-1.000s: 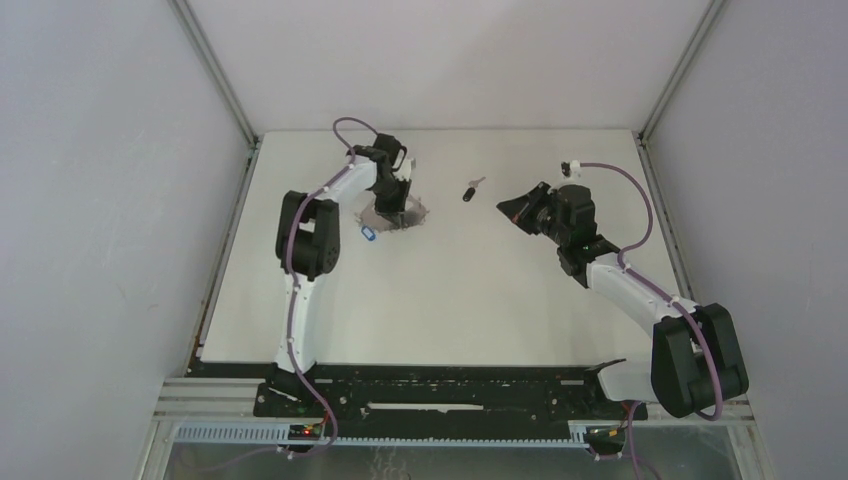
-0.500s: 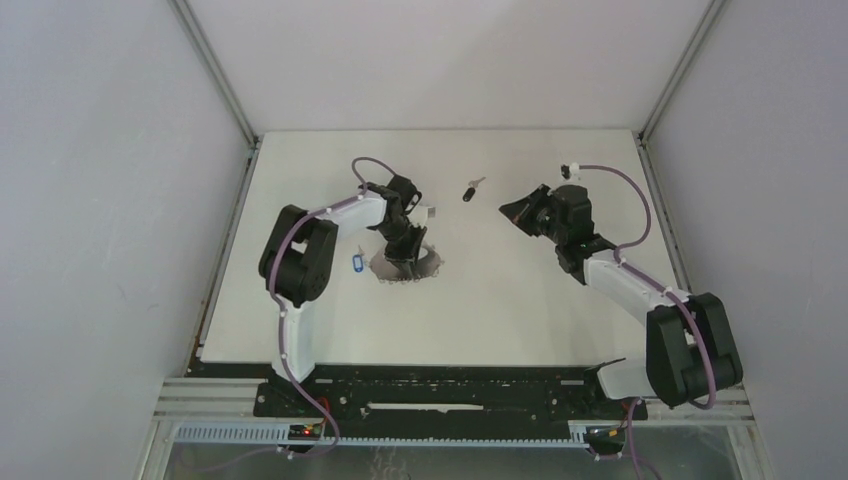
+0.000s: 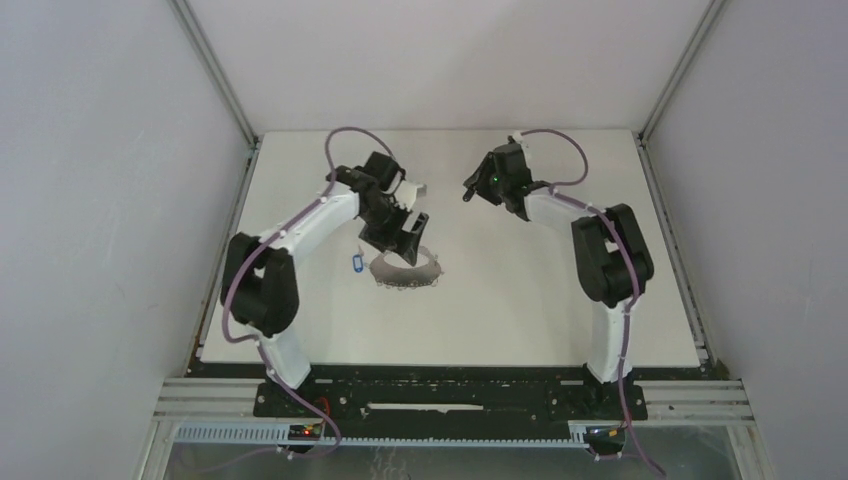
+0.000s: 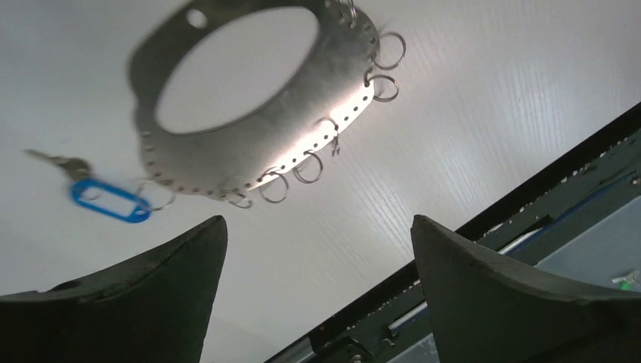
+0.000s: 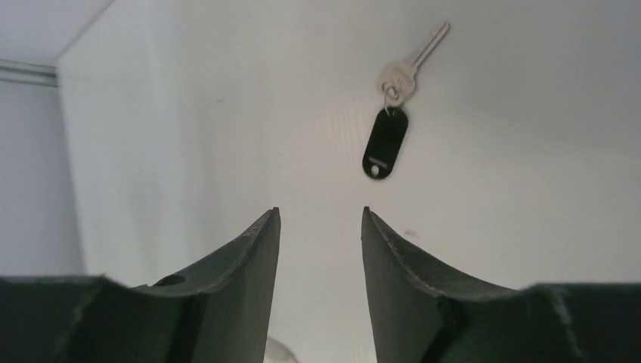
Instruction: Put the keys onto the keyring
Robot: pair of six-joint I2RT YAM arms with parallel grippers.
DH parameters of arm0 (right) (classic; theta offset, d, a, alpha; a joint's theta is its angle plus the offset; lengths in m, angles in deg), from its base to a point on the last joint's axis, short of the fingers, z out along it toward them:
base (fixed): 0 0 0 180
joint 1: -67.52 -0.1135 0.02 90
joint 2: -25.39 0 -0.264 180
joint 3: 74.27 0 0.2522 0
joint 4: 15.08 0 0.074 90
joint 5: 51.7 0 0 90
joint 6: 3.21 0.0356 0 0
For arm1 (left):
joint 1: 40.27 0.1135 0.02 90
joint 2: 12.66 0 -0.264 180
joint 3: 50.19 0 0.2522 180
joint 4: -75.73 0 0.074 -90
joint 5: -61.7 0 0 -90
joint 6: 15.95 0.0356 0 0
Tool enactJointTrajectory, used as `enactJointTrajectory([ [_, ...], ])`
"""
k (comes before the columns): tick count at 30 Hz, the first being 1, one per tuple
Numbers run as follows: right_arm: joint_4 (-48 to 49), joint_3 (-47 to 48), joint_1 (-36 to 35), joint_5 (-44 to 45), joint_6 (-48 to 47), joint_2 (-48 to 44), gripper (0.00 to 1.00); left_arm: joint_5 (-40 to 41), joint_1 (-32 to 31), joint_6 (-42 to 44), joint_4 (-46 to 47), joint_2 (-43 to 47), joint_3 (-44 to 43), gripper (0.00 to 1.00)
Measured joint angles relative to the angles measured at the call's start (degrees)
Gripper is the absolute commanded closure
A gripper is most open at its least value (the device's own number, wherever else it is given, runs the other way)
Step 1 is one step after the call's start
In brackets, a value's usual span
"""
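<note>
Grey metal keyring [image 4: 249, 155] edged with a row of tiny dark holes; silver blue-tagged key [image 4: 113, 204]; silver black-tagged key [image 5: 387, 140]; plain white table [image 3: 500, 300], faintly grained.

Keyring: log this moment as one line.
left end effector: open, empty, near keyring | right end effector: open, empty, facing black key | blue key: on table at keyring edge | black key: on table
</note>
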Motion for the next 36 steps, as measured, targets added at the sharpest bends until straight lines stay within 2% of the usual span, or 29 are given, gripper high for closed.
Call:
enactJointTrajectory([
  [6, -15.58, 20.90, -4.42, 12.09, -3.19, 11.76, 0.37, 3.56, 5.20, 0.92, -0.81, 4.68, -3.89, 0.04],
  [13, -31.15, 42.64, -7.13, 21.73, -5.03, 24.17, 0.41, 8.24, 9.53, 2.01, -0.42, 4.66, 0.02, 0.07],
  [16, -35.98, 46.25, -7.10, 24.15, -5.05, 27.23, 0.41, 8.46, 11.10, 2.10, -0.28, 4.66, 0.92, 0.07],
  [21, -40.94, 46.45, -6.43, 26.05, -5.18, 28.61, 0.40, 8.63, 12.74, 2.45, 0.39, 5.01, 2.16, 0.06],
  [31, -44.85, 50.95, -3.93, 25.07, -4.90, 30.75, 0.44, 8.55, 13.84, 3.02, 1.33, 8.81, 7.15, 0.08],
  [36, -45.40, 52.76, -2.95, 23.47, -4.68, 32.04, 0.57, 8.35, 14.34, 3.04, 1.40, 10.21, 9.14, 0.08],
])
